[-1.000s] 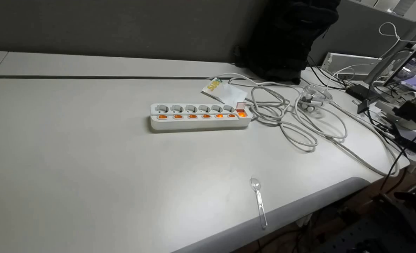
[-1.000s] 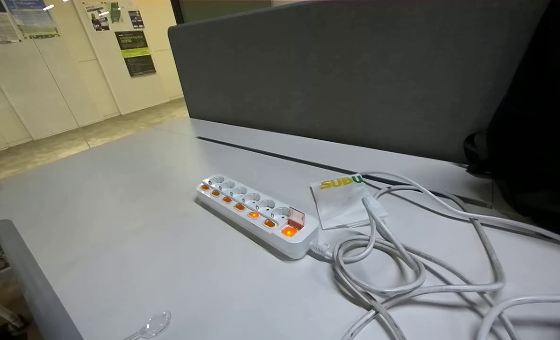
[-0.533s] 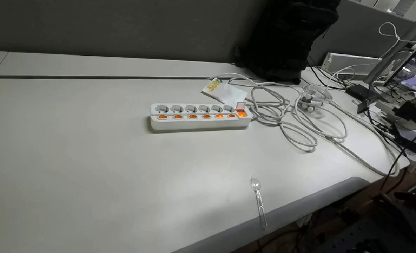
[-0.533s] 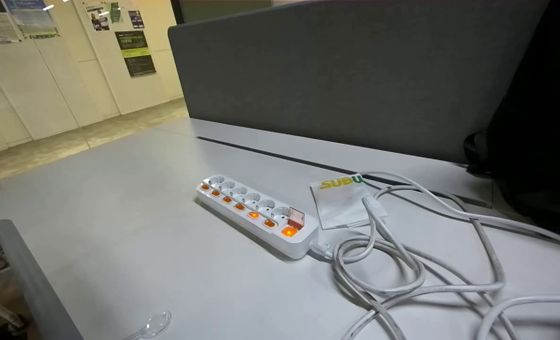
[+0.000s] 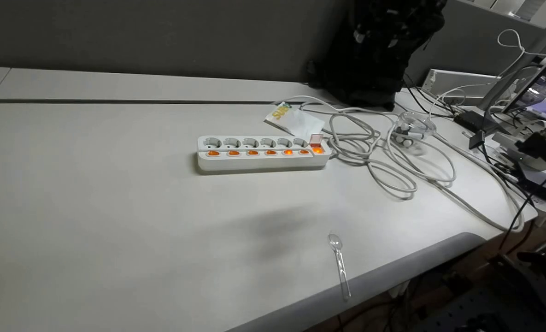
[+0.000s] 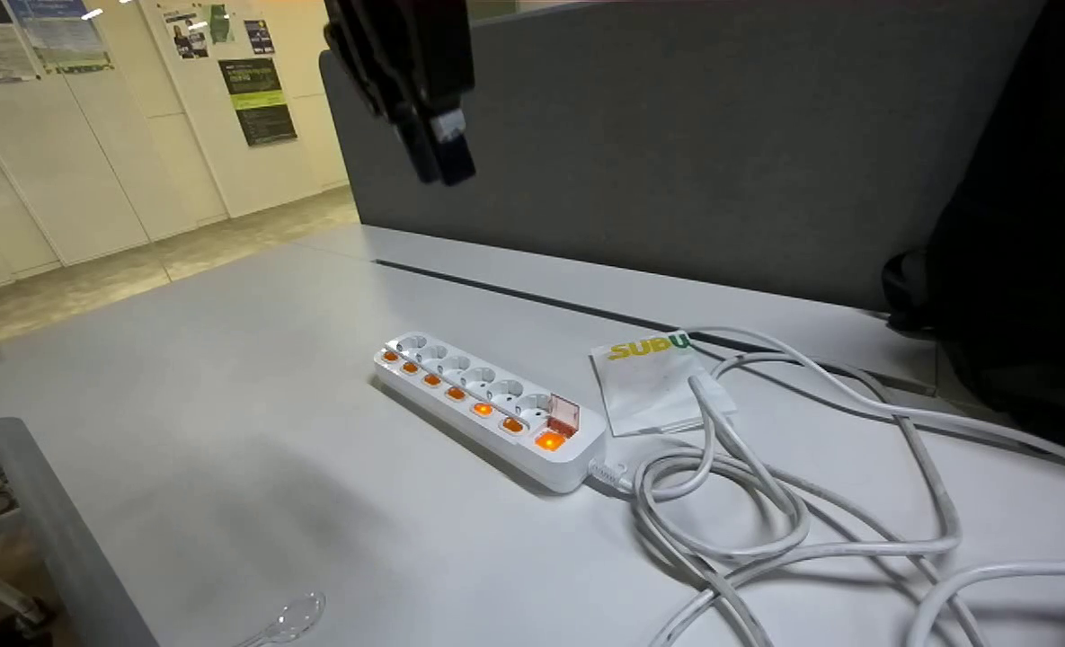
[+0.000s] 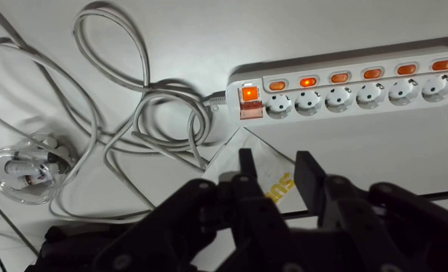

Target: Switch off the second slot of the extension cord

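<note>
The extension cord, a long white strip (image 5: 263, 163) with round sockets and a row of orange switches, lies flat on the table in both exterior views. Seen from the wrist, the strip (image 7: 339, 100) fills the upper right. Its square main switch (image 7: 250, 93) glows, as does the small switch (image 7: 307, 82) second from the cable end; the other small switches look unlit. My gripper (image 7: 275, 153) is partly open with nothing between its fingers. In an exterior view the gripper (image 6: 447, 171) hangs well above the table, apart from the strip; against the dark backpack it is hard to make out.
A white packet (image 5: 300, 122) with yellow letters lies by the strip's cable end. Tangled grey-white cables (image 6: 856, 546) and a clear container (image 5: 413, 127) are beyond it. A clear spoon (image 5: 341, 267) rests near the front edge. A black backpack (image 6: 1008, 270) leans against the grey partition (image 5: 162, 41).
My gripper has come into view at the top of both exterior views. Its shadow has spread over the table in front of the strip. The strip and its lights look the same.
</note>
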Robot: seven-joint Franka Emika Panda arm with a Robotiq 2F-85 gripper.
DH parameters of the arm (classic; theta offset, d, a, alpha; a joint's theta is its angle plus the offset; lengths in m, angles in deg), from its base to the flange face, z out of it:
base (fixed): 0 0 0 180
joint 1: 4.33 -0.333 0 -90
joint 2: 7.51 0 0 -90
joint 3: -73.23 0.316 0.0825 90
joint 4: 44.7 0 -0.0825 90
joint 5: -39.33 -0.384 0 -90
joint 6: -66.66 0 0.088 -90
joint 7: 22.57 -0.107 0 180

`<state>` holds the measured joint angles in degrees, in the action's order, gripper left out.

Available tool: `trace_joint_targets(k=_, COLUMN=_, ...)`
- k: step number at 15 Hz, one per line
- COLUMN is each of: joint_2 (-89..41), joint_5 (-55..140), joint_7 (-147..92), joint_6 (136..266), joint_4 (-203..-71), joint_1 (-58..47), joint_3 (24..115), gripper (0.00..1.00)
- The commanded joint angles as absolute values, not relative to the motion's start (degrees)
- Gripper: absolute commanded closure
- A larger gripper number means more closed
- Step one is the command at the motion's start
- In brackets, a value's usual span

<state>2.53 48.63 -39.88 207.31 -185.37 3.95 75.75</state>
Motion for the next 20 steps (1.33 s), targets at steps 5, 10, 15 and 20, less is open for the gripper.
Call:
trace_joint_targets(k=5, joint_2=-11.38, joint_5=47.68, joint_7=-41.77, joint_6=212.47, joint_4=-181.43, joint_1=0.73, joint_3=74.15, gripper=1.00)
trace_joint_targets(k=10, joint_2=-13.67, joint_5=47.72, joint_7=-40.16, joint_6=212.58, joint_4=-181.75, joint_1=-1.01, joint_3=72.30, gripper=0.99)
trace_joint_targets(k=15, joint_2=-14.77, joint_5=47.67, joint_7=-40.12, joint_6=212.71, joint_4=-180.83, joint_1=-1.16, joint_3=71.85, gripper=1.00)
trace_joint_targets(k=20, joint_2=-20.24, joint_5=46.29, joint_7=-37.62, joint_6=212.31, joint_4=-178.18, joint_1=-2.24, joint_3=71.78, gripper=1.00)
